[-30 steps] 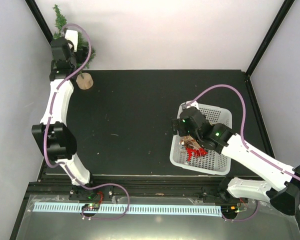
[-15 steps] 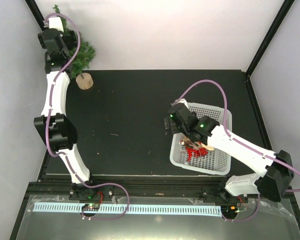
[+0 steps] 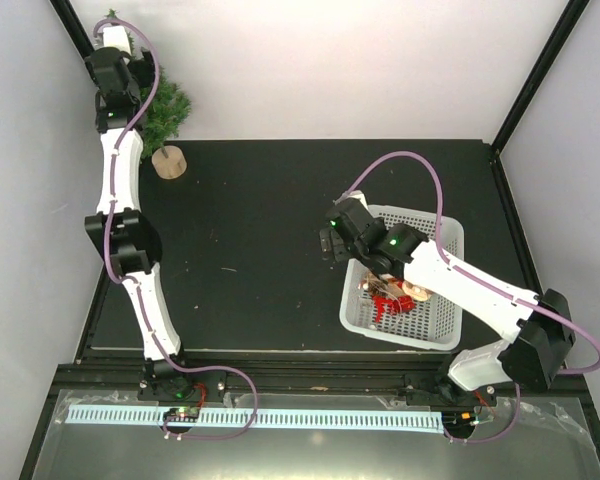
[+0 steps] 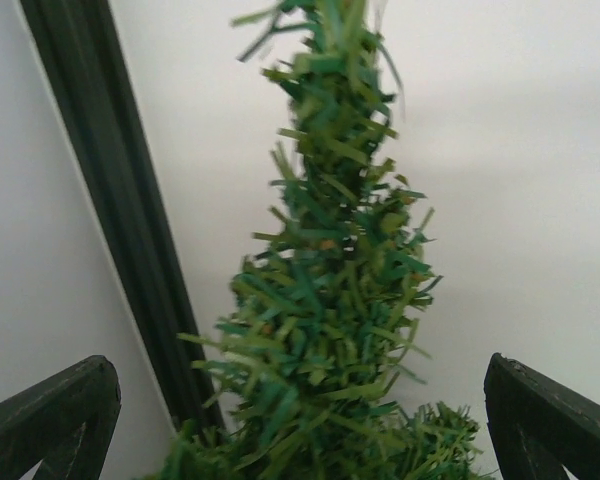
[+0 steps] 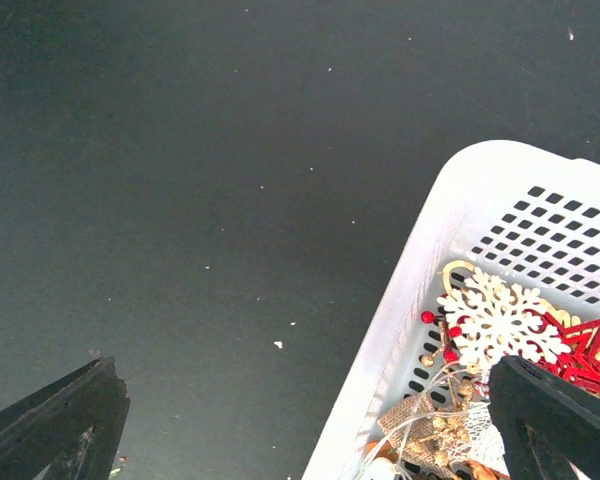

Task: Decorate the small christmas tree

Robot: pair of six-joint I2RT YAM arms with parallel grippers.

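- The small christmas tree (image 3: 168, 108) stands on its round wooden disc base (image 3: 168, 161) in the far left corner of the black desk (image 3: 250, 230). It is close to the white back wall and beside a black frame post (image 4: 130, 200). No ornament shows on the branches in view.
- The left fingers (image 4: 55, 420) hang high by the treetop, spread as wide as they go, one on each side of the upper branches (the left wrist view looks straight at the bushy green tip). They grip nothing. Whether they brush the needles cannot be told.
- Well apart from the tree, on the right half of the desk, sits a white perforated basket (image 3: 452, 236). It holds a jumble of ornaments: a white snowflake (image 5: 495, 325), a red star (image 5: 580, 350) and some burlap and twine pieces (image 5: 415, 415).
- The right fingers (image 5: 55, 420) hover by the basket's left rim, mostly above bare desk. They are also spread fully wide and empty.
- Judged from this, the step in hand is closing the left fingers on the treetop. Nothing has been picked up, so the decorating looks to be at or near its start.
- The next move likely calls for the left fingers to close on the treetop while the right fingers stay where they are. The snowflake lies uppermost and looks easiest. Later the right fingers would need to close on it without snagging the twine, then carry it across the desk to the tree. The left arm may serve to steady the treetop.
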